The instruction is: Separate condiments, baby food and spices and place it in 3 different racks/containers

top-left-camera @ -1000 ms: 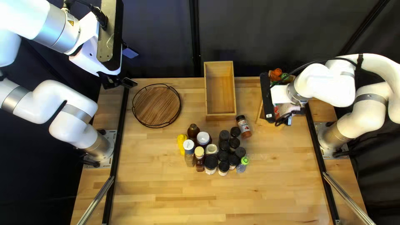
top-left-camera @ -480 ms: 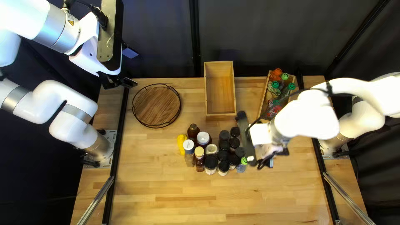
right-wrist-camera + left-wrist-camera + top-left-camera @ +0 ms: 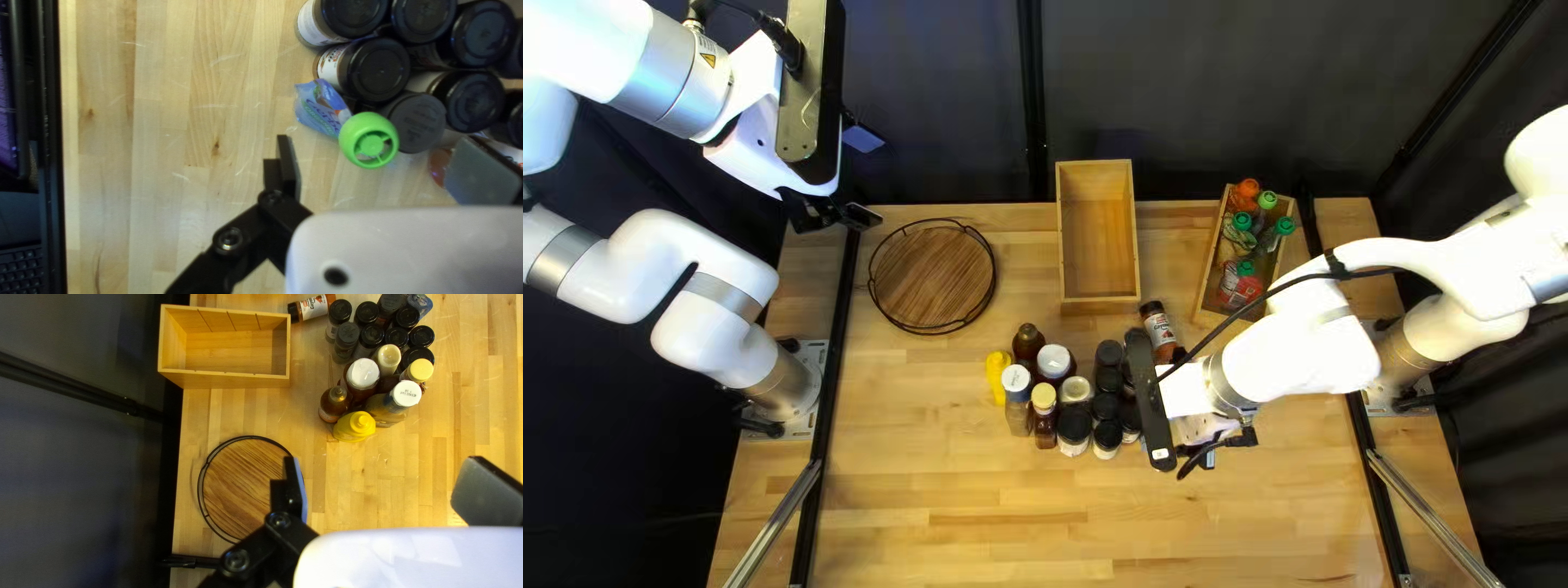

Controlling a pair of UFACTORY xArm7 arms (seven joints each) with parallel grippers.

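Over the right side of the jar cluster, my right gripper [image 3: 1207, 433] hides its fingertips from the top left view. In the right wrist view that gripper [image 3: 382, 170] is open, with a green-capped baby food pouch [image 3: 321, 109] just ahead, beside black-lidded spice jars [image 3: 378, 69]. My left gripper [image 3: 835, 216] hangs near the round wooden tray [image 3: 933, 276]; in its wrist view this gripper [image 3: 381, 487] is open and holds nothing. Condiments, including a yellow bottle [image 3: 354, 426], stand beside the spices. A wooden box [image 3: 1100, 245] is empty; another box [image 3: 1211, 267] holds several capped pouches.
One spice jar [image 3: 1160, 330] lies on its side between the empty box and the cluster. My right forearm crosses low over the table's right part, by the pouch box. A keyboard [image 3: 22, 267] lies beyond the table edge in the right wrist view.
My right arm has swung from over the pouch box toward the near side and left, to the jar cluster, uncovering that box. My left arm holds its place.
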